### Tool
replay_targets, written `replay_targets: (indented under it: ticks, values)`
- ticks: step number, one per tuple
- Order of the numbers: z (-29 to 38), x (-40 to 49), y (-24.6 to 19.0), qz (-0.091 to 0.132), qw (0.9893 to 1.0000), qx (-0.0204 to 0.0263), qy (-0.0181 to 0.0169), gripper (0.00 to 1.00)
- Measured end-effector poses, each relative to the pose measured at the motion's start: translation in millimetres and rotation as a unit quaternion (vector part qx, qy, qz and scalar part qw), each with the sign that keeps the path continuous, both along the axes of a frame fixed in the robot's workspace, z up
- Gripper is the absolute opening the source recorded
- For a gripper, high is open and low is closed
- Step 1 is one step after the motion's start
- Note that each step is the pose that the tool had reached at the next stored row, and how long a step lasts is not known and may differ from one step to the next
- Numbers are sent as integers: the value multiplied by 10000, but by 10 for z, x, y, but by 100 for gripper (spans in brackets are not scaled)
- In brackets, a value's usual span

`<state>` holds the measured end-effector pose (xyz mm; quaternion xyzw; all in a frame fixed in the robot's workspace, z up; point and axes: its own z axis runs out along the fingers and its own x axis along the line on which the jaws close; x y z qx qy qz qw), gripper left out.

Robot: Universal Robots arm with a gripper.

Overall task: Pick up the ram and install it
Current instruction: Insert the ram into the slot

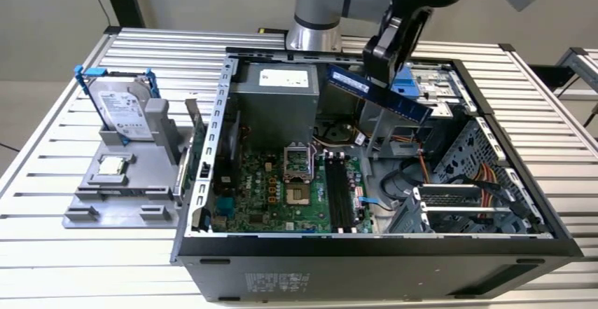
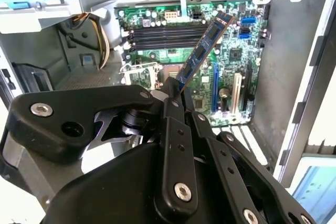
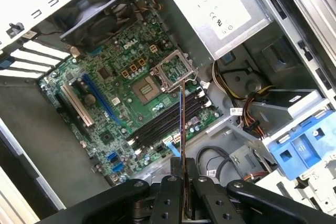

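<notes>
The ram sat clamped between the closed jaws, tilted in the air above the open computer case and clear of the motherboard. Pick-up looked done, and the carry to the board was in hand. Seating it would call for squaring its long edge level with one black memory slot, then pressing straight down.

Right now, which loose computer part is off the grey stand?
The ram, the long blue-green stick, clamped tilted in the fingers above the open case. The hard drive stands upright on the stand; the square chip lies flat there.
</notes>
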<state>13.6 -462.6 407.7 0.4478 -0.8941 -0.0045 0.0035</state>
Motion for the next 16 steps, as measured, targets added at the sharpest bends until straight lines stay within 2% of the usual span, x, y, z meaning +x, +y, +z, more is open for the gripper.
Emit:
replay_targets:
  ticks: [8, 16]
  values:
    - [0, 0, 0, -307, 9995, 0, 0, 0]
    - [0, 0, 0, -611, 9981, 0, 0, 0]
